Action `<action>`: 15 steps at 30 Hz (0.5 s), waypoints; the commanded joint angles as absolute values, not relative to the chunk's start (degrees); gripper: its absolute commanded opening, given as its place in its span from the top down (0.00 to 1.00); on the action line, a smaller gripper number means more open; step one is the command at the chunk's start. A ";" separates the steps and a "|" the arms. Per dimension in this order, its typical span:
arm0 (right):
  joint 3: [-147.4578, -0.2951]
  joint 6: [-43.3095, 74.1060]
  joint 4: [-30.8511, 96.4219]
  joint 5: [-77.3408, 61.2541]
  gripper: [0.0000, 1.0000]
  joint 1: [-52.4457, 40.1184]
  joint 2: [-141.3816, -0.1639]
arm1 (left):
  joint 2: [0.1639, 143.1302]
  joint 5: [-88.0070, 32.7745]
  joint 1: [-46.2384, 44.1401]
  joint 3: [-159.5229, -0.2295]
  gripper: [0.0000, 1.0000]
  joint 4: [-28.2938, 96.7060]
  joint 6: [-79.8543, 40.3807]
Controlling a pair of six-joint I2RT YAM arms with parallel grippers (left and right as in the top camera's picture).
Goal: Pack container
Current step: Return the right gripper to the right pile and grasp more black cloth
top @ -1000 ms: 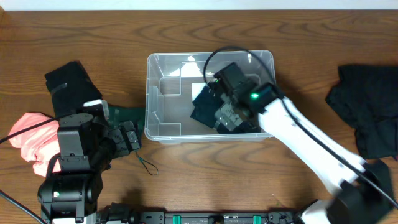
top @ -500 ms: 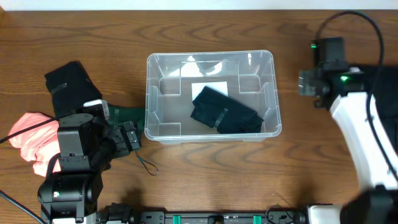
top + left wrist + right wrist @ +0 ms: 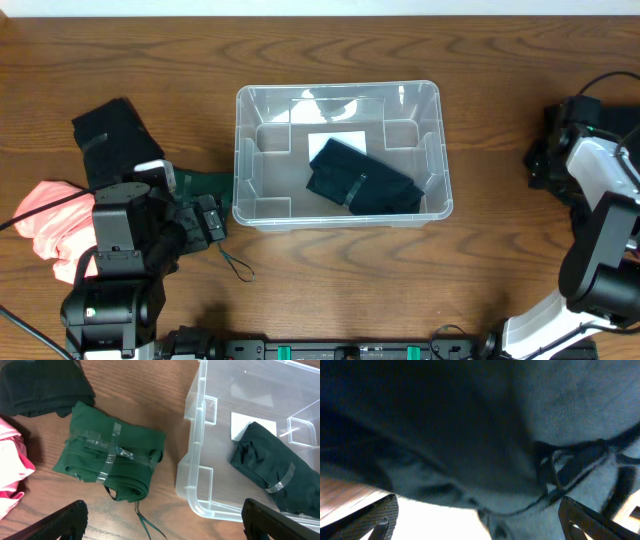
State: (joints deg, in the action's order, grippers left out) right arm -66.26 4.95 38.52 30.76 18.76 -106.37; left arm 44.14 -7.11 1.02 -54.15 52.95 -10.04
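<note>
The clear container [image 3: 237,150] stands mid-table with a white label [image 3: 335,142] on its base. A dark taped garment bundle [image 3: 362,180] lies inside it. It also shows in the left wrist view [image 3: 272,475], inside the container [image 3: 197,465]. My left gripper [image 3: 207,226] is open and empty, high above a green taped bundle [image 3: 112,455] on the table left of the tub. In the left wrist view its fingers [image 3: 172,527] are wide apart. My right gripper [image 3: 485,525] is open, close over a black cloth pile [image 3: 470,435] at the far right [image 3: 622,118].
A black garment [image 3: 112,135] and a pink garment [image 3: 45,225] lie at the far left. A thin green string [image 3: 238,266] trails on the wood in front of the green bundle. The right arm [image 3: 600,175] stands over the right table edge.
My right arm left the dark bundle in the container, rose out and swung right, down onto the black cloth pile. The left arm has not moved.
</note>
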 commanded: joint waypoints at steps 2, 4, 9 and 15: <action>-66.52 2.59 36.69 32.84 0.01 20.86 -109.19 | 44.12 -7.27 0.89 -55.09 0.02 53.12 -8.88; -66.52 1.67 35.46 33.06 0.01 21.52 -110.04 | 44.12 -7.27 0.89 -55.09 0.02 53.12 -8.88; -66.52 1.61 32.47 32.97 0.02 23.38 -111.68 | 44.12 -7.25 0.89 -55.09 0.02 53.12 -8.88; -66.52 1.65 31.64 30.30 0.48 24.21 -112.40 | 44.12 -7.27 0.89 -55.09 0.02 53.12 -8.88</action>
State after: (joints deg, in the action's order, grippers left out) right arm -66.32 1.37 31.75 31.40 22.70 -110.48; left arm 44.14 -7.11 1.02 -54.15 52.95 -10.04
